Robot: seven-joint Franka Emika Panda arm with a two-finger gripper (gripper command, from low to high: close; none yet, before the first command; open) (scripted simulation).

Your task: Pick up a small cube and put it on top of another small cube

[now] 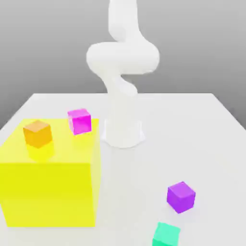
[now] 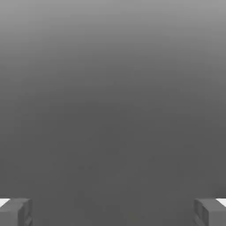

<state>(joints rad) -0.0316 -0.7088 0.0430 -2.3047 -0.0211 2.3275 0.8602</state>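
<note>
Exterior view: teal-green cube (image 1: 166, 235) cut off.

Exterior view: raised, looking down and across the white worktop (image 1: 192, 125) toward the arm's base (image 1: 124, 134), which stands at the far middle; arm faces the camera.
Range: moderate; nearest cubes at the frame's lower edge.
Hand view: mounted on the hand, looking past two grey fingertips (image 2: 15, 212) of the tool (image 2: 113, 212) at plain grey.
Shared area: none identifiable.
</note>
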